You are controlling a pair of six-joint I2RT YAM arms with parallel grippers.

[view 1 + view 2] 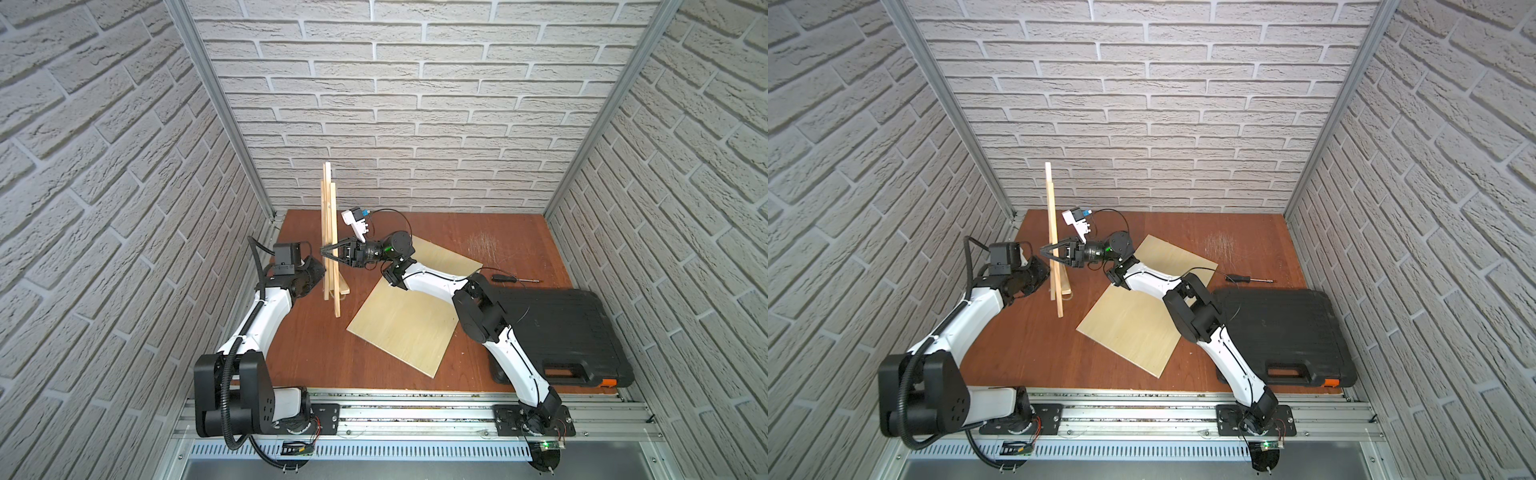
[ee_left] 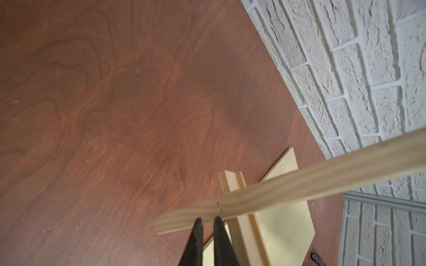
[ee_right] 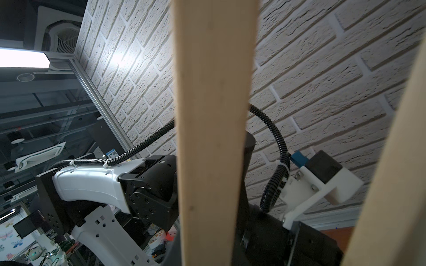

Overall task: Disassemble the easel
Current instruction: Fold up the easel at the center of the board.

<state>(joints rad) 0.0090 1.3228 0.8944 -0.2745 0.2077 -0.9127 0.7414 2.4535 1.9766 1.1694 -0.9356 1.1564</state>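
The easel (image 1: 330, 232) (image 1: 1052, 232) stands upright at the table's back left, its pale slats folded close together. My right gripper (image 1: 326, 250) (image 1: 1045, 250) reaches in from the right and is shut on one slat at mid height. That slat (image 3: 212, 115) fills the space between its jaws in the right wrist view. My left gripper (image 1: 320, 275) (image 1: 1045, 272) sits low on the easel's left side. In the left wrist view it (image 2: 208, 220) is shut, with both tips against the edge of a slat (image 2: 276, 186) near two small pins. I see nothing held between them.
A flat plywood board (image 1: 411, 328) lies on the brown table (image 1: 316, 353) under the right arm. A black tool case (image 1: 561, 332) lies at the right, with a screwdriver (image 1: 513, 278) behind it. Brick walls close in on three sides.
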